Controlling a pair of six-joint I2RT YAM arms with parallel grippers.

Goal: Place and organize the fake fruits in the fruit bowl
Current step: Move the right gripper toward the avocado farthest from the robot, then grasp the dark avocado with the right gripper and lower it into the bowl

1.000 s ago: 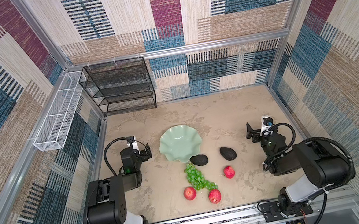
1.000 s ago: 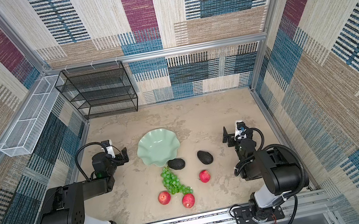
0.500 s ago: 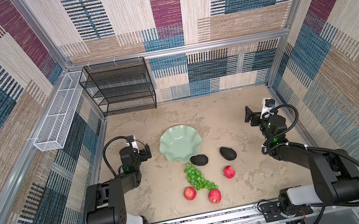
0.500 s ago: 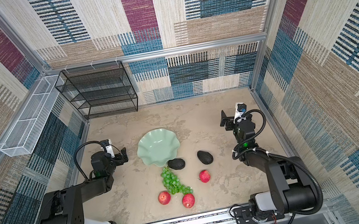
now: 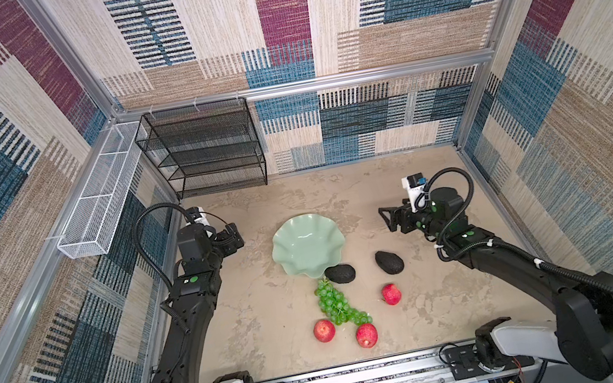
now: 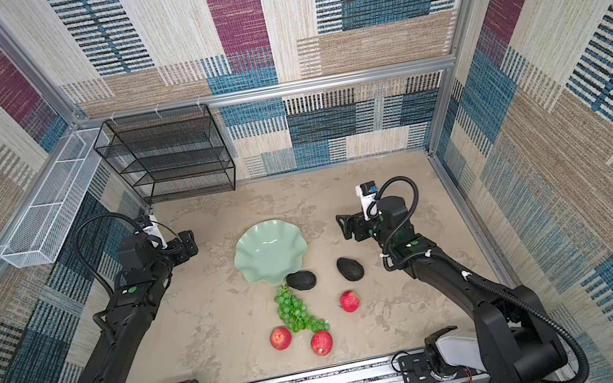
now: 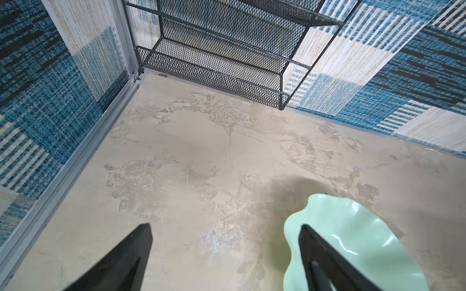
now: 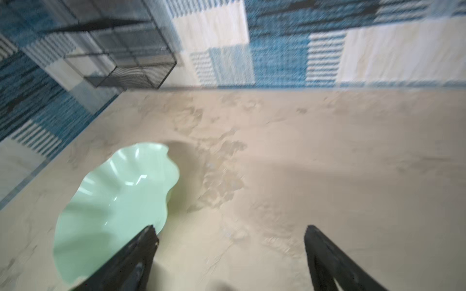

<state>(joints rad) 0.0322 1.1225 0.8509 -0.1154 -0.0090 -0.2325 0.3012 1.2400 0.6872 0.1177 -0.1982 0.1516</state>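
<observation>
Left wrist view: the left gripper [image 7: 225,225] has its two black jaws spread wide with only bare counter [image 7: 201,156] between them, and one jaw crosses in front of the fruit bowl [image 7: 358,239]. The right wrist view is somewhat blurred. It shows the right gripper [image 8: 230,226] spread just as wide and holding nothing, one jaw overlapping the bowl's wavy edge in the picture. In both top views the two grippers hang on opposite sides of the fruit bowl, each apart from it and pointing toward it

The bowl sits near the middle of the counter, pale mint, its glossy inside bare. The fake fruits all lie on the counter on the bowl's robot side. An avocado [image 5: 340,274] lies right at the rim, though I cannot tell whether it touches. A second avocado [image 5: 389,262] is near the bowl, further to the right. The grapes [image 5: 334,306] trail away from the rim toward the robot. Beyond them, well apart from the bowl, are a red apple [image 5: 391,294], a second red apple [image 5: 324,330] and a third red apple [image 5: 366,335], the last at the tip of the bunch

The counter is beige and mottled like worn plaster, with darker patches. Behind the bowl a black mesh shelf rack [image 5: 205,150] stands in the far left corner, and a white wire basket [image 5: 96,206] hangs on the left side. The walls [image 5: 411,120] are woven patchwork in blue, cream, tan and plum, framed by aluminium rails [image 5: 320,82]
</observation>
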